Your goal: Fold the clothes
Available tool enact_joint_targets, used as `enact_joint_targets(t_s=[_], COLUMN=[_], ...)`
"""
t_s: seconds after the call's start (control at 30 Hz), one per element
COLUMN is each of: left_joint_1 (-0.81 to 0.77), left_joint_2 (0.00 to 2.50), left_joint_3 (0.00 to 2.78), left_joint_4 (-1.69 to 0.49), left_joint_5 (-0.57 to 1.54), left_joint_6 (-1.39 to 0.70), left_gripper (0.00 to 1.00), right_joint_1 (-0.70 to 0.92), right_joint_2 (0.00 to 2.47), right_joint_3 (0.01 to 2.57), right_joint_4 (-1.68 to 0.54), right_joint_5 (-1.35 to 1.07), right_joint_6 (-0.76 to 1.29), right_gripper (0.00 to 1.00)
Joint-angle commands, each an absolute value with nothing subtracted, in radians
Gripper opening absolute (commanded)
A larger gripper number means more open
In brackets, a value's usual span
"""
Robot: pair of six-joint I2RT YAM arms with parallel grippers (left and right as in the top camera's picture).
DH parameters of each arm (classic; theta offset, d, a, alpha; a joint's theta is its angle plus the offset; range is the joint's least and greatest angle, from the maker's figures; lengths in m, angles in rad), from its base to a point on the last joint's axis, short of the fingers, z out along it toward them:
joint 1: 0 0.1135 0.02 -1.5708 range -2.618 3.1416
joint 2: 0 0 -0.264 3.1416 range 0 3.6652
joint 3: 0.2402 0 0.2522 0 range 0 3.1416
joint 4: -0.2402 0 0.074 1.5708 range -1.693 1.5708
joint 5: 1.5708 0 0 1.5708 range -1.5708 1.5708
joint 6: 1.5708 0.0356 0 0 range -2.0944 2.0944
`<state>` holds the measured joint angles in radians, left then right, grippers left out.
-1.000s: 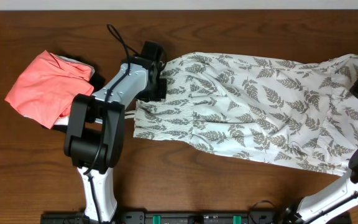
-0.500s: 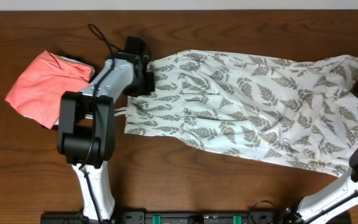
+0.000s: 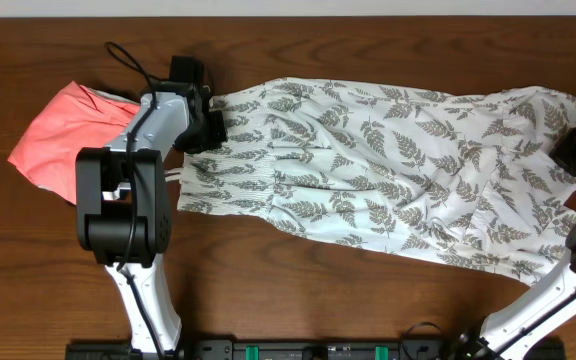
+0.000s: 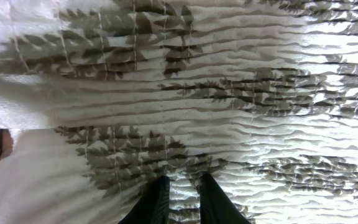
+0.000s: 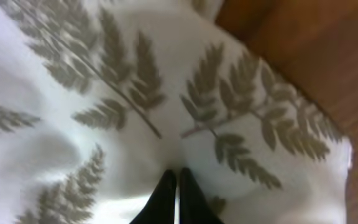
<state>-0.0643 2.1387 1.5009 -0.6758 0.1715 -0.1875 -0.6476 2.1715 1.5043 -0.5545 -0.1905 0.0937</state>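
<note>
The clothes (image 3: 388, 170), a long white dress printed with grey-green fern leaves, lie spread lengthwise across the wooden table. My left gripper (image 3: 205, 126) is at the dress's upper left corner, on the ribbed bodice. In the left wrist view it (image 4: 183, 186) is part open over the dress, with the cloth (image 4: 166, 93) lying unpinched beneath its dark fingers (image 4: 157, 202). My right gripper (image 3: 574, 150) is at the far right end, at the hem. The right wrist view shows it (image 5: 178, 180) shut on the leaf-print fabric (image 5: 135, 93), fingertips nearly touching.
A coral-pink folded garment (image 3: 73, 135) lies at the left, close to the left arm, with a dark piece under its right side. Thin straps (image 3: 172, 178) stick out from the dress's left edge. Bare wood (image 3: 298, 290) runs along the front.
The whole dress has slid leftward across the table, and the left gripper has moved left with it. Its left edge now lies closer to the coral-pink garment.
</note>
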Motion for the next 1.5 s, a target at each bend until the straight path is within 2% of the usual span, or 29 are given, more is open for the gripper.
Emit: enact_joint_targets(t_s=[0.0, 0.33, 0.47, 0.57, 0.6, 0.67, 0.77, 1.03, 1.2, 1.23, 1.27, 1.3, 1.4, 1.47], left_joint_1=[-0.058, -0.058, -0.058, -0.058, -0.058, -0.058, -0.058, -0.058, -0.058, -0.058, -0.058, -0.058, -0.058, -0.058], left_joint_2=[2.237, 2.237, 2.237, 2.237, 2.237, 2.237, 2.237, 2.237, 2.237, 2.237, 2.237, 2.237, 2.237, 2.237], left_joint_3=[1.455, 1.455, 1.455, 1.455, 1.455, 1.455, 1.455, 1.455, 1.455, 1.455, 1.455, 1.455, 1.455, 1.455], left_joint_4=[-0.694, -0.702, -0.702, -0.706, -0.707, -0.711, -0.717, -0.743, -0.743, -0.744, -0.744, -0.745, -0.744, -0.743], left_joint_5=[0.150, 0.150, 0.150, 0.150, 0.150, 0.150, 0.150, 0.149, 0.149, 0.149, 0.149, 0.149, 0.149, 0.149], left_joint_6=[-0.202, -0.201, -0.201, -0.201, -0.201, -0.201, -0.201, -0.200, -0.196, -0.196, -0.196, -0.196, -0.196, -0.196], left_gripper=[0.19, 0.19, 0.19, 0.19, 0.19, 0.19, 0.19, 0.19, 0.19, 0.19, 0.13, 0.13, 0.13, 0.13], right_joint_1=[-0.615, -0.572, -0.569, -0.569, -0.569, -0.569, -0.571, -0.588, -0.616, -0.621, -0.625, -0.629, -0.634, -0.630], right_joint_2=[2.249, 2.326, 2.355, 2.375, 2.384, 2.408, 2.444, 2.497, 2.497, 2.497, 2.496, 2.496, 2.493, 2.493], right_joint_3=[1.490, 1.491, 1.492, 1.502, 1.512, 1.556, 1.642, 1.958, 2.148, 2.185, 2.220, 2.255, 2.360, 2.400], right_joint_4=[-0.537, -0.252, -0.097, 0.021, 0.049, 0.089, 0.087, -0.157, -0.405, -0.465, -0.523, -0.580, -0.793, -0.929], right_joint_5=[-0.190, -0.126, -0.067, -0.039, -0.023, 0.004, 0.005, 0.011, 0.007, -0.012, -0.044, -0.084, -0.283, -0.363], right_joint_6=[0.081, 0.126, 0.142, 0.141, 0.141, 0.141, 0.141, 0.120, 0.088, 0.088, 0.087, 0.084, 0.022, -0.011], right_gripper=[0.04, 0.10, 0.06, 0.07, 0.09, 0.25, 0.26, 0.30, 0.34, 0.36, 0.43, 0.50, 0.47, 0.36])
